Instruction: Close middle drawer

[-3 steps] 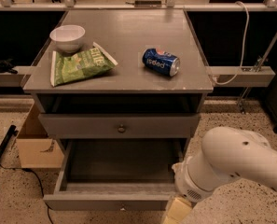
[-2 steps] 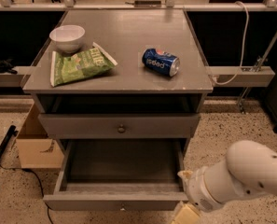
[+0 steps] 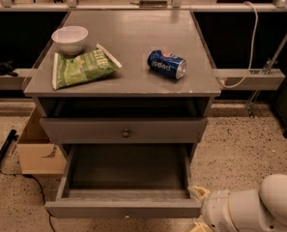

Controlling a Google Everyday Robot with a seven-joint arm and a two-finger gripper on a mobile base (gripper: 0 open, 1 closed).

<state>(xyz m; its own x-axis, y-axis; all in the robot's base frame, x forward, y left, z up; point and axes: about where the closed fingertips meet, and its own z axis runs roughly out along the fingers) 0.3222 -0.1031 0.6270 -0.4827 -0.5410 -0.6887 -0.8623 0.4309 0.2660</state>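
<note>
The middle drawer (image 3: 123,208) is pulled far out of the grey cabinet. Its long shallow box is empty, and its small knob sits at the bottom edge of the view. Above it, the upper drawer front (image 3: 126,129) with a darker round knob sits nearly flush. My gripper (image 3: 200,210) is at the lower right, just beside the right front corner of the open drawer. The white arm (image 3: 251,208) behind it reaches in from the bottom right corner. The lowest drawer is out of view.
On the cabinet top (image 3: 133,37) stand a white bowl (image 3: 69,37), a green chip bag (image 3: 81,67) and a blue soda can (image 3: 166,64) lying on its side. A cardboard box (image 3: 36,149) sits on the floor at the left. A rail and a cable run at the right.
The arm has moved right and down, away from the drawer's inside towards the bottom right corner of the view. The drawer stays open.
</note>
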